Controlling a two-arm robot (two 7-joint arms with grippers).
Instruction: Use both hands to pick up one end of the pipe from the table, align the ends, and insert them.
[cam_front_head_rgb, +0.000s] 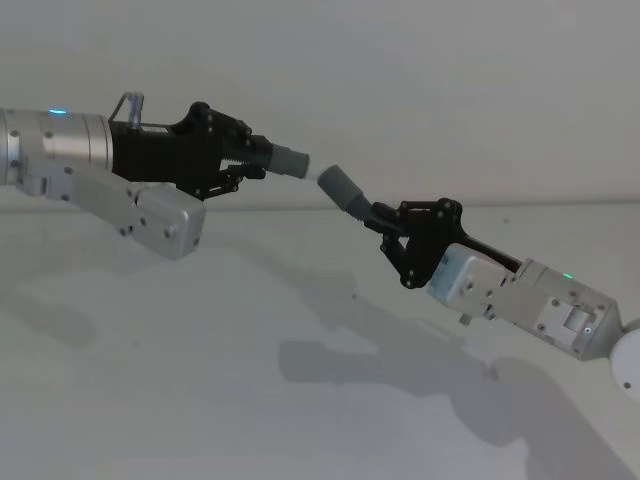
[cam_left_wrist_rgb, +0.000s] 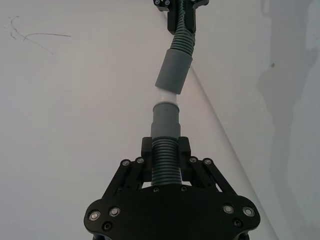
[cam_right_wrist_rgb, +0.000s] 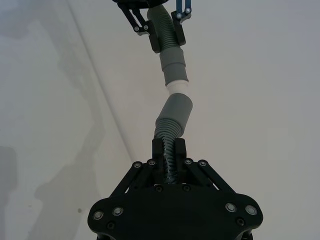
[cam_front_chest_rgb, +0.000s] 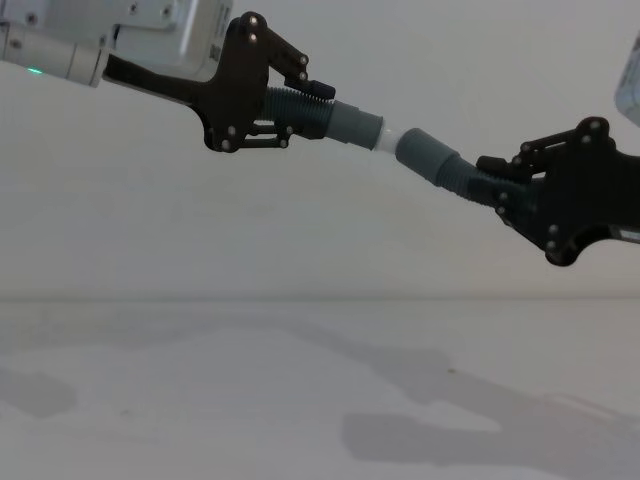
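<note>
Two grippers meet in the air above the desk (cam_front_head_rgb: 200, 400), well clear of it. The left gripper (cam_front_head_rgb: 248, 160) reaches in from the left and sits higher; the right gripper (cam_front_head_rgb: 385, 225) reaches in from the right and sits lower. Each is closed around one hose piece. The left hose (cam_front_head_rgb: 285, 158) points right and slightly down; the right hose (cam_front_head_rgb: 345, 190) points left and up towards it. Their ends face each other between the grippers: the tip (cam_front_chest_rgb: 388, 138) of the left hose sits at the mouth of the socket (cam_front_chest_rgb: 420, 150) of the right hose, at a slight angle. A wall (cam_front_head_rgb: 400, 60) stands behind the desk.
</note>
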